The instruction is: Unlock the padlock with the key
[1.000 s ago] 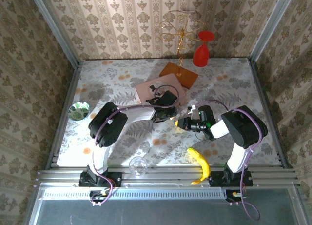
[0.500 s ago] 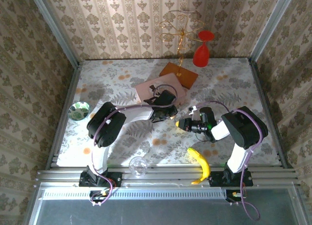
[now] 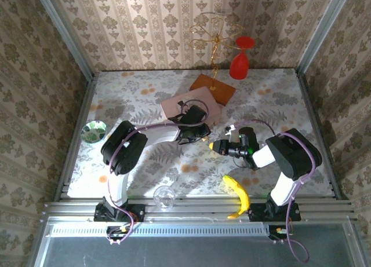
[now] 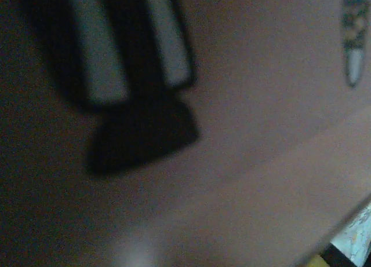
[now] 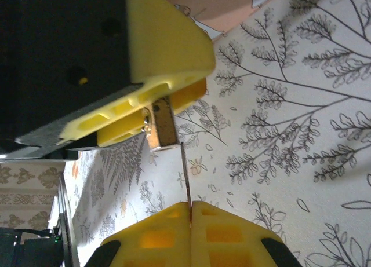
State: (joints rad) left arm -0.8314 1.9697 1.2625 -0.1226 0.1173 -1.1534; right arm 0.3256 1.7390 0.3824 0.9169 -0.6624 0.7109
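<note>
Box (image 3: pixel 200 99) is sitting just behind the left gripper (image 5: pixel 179 84), which is clamping the padlock (image 5: pixel 162 127). The right gripper (image 5: pixel 190 206) is pinching the key (image 5: pixel 185 174), showing edge-on. Left wrist view is blurring badly.

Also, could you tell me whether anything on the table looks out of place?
Only the banana: its near end pokes off the table onto the metal rail. Nothing looks spilled or broken.

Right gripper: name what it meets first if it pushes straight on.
Probably the padlock, held in the left gripper: the right gripper holds the key pointed at it, depth unclear.
</note>
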